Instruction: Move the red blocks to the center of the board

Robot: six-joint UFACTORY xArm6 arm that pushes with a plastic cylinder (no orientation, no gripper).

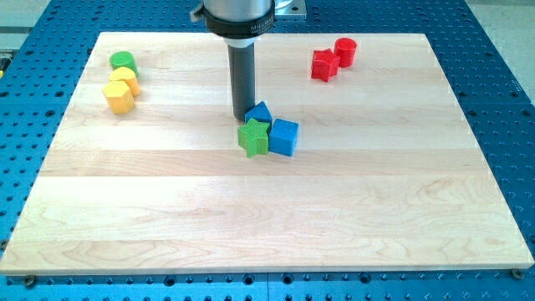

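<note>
Pale matt wooden board [251, 209]; dark matt rod [242, 79]; perforated blue metal table [501, 84].

My tip [242, 117] touches a blue block [260, 112] beside the green star [253, 137] and blue cube [284, 137] mid-bench [267, 217]. The red star [323, 64] and red cylinder [345, 51] sit near the view's top right.

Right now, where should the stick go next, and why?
Probably slide my tip toward the view's upper right, past the red star block and red cylinder. Both sit far from the centre, while my tip is beside the blue blocks and green star.
</note>
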